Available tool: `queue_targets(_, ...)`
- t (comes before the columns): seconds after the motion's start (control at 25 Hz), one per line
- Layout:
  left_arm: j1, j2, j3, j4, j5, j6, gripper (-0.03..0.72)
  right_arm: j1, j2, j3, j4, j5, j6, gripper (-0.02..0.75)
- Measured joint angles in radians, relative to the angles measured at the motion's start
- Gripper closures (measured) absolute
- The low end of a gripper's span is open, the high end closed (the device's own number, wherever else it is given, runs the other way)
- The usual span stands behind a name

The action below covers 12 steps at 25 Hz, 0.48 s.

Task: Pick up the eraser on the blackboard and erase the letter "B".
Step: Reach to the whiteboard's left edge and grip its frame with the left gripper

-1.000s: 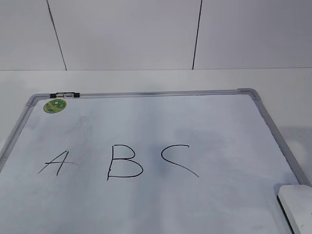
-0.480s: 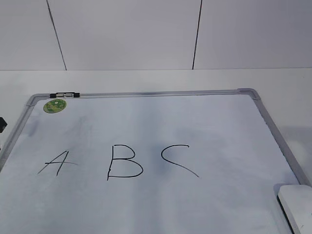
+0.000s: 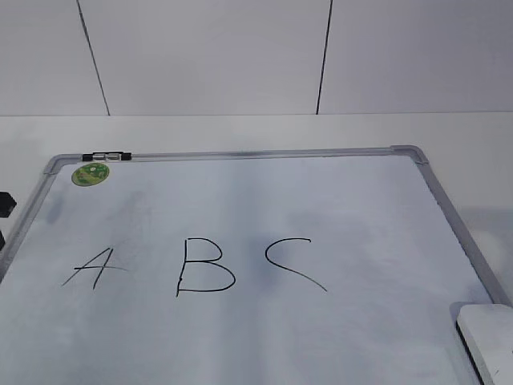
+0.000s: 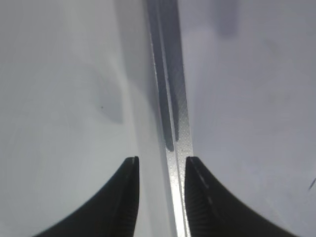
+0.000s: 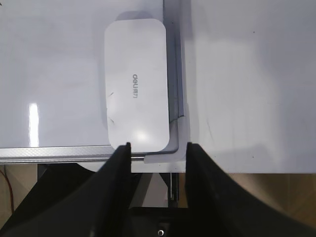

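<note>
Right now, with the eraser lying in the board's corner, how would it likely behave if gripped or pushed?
The eraser looks like a rigid, smooth plastic block, so probably stiff and somewhat slippery. Flat and low on the blackboard, it should slide, not roll or tip. The frame beside it may block a sideways push.

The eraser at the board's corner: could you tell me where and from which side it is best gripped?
Probably from above, closing across the eraser's two long sides near its middle: it lies flat on the blackboard, and its narrow width looks to fit the right gripper's open jaws.
</note>
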Motion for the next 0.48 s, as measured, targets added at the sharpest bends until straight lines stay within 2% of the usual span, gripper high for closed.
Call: queue_targets(0.48,-0.006,0.045,0.000,-0.025,-0.008,0.000,0.456,0.000,0.000,0.000,0.000,0.000,0.002,0.457)
